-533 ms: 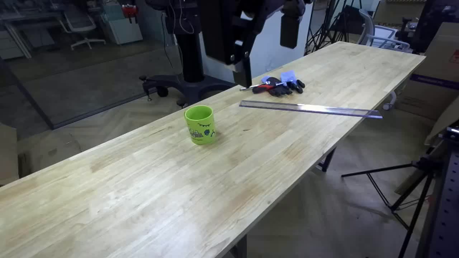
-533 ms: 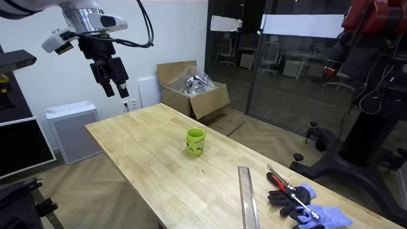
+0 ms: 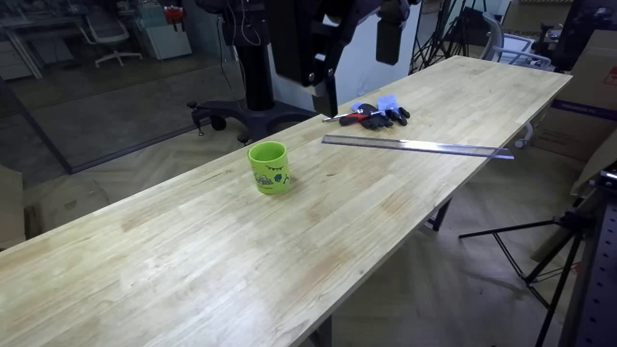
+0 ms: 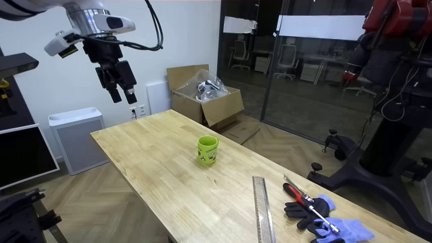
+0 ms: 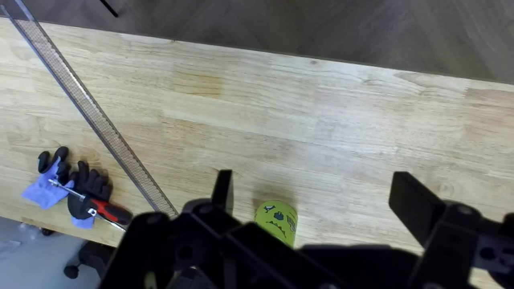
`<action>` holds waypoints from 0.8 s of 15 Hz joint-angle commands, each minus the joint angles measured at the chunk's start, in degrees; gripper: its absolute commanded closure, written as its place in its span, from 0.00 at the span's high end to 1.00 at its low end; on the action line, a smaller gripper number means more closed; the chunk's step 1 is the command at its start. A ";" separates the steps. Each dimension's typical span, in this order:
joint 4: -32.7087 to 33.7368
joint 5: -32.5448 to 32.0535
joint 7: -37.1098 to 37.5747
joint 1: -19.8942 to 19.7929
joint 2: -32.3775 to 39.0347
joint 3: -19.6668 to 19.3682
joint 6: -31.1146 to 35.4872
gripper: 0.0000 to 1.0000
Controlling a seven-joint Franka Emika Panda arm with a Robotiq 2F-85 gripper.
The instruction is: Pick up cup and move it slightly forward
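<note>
The lime-green cup (image 3: 271,174) with small dark printed pictures stands upright on the wooden table. It also stands upright in another exterior view (image 4: 207,152). My gripper (image 3: 357,89) is open and empty, up in the air above the table and apart from the cup. In an exterior view the gripper (image 4: 124,100) hangs up and to the left of the cup. In the wrist view the cup (image 5: 278,220) shows low between the spread fingers (image 5: 313,178), closer to the left finger. The gripper body hides the cup's upper part there.
A clear ruler (image 4: 264,209) lies across the wooden table (image 4: 175,168). Black and blue gloves (image 4: 347,227) with a red-handled tool (image 4: 297,195) lie near the table edge. A cardboard box (image 4: 221,104) stands beyond the table. A dark wheeled stand (image 3: 258,108) is beside the table.
</note>
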 commanded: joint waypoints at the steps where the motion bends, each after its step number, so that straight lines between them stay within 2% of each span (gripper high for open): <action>1: 0.09 -0.79 0.53 2.50 0.24 -2.48 -0.26 1.00; 3: -0.34 -0.08 -0.44 2.72 0.12 -3.28 1.10 1.00; 5: -2.31 3.37 -5.02 3.82 -0.07 -6.54 7.57 1.00; 7: -5.04 7.78 -12.54 4.76 0.32 -10.44 16.48 1.00; 9: -6.99 14.02 -23.11 6.42 2.32 -14.56 24.61 1.00; 11: -6.70 20.72 -33.28 14.85 6.58 -23.36 28.61 1.00; 12: -5.55 24.96 -38.42 17.45 8.17 -26.30 26.35 1.00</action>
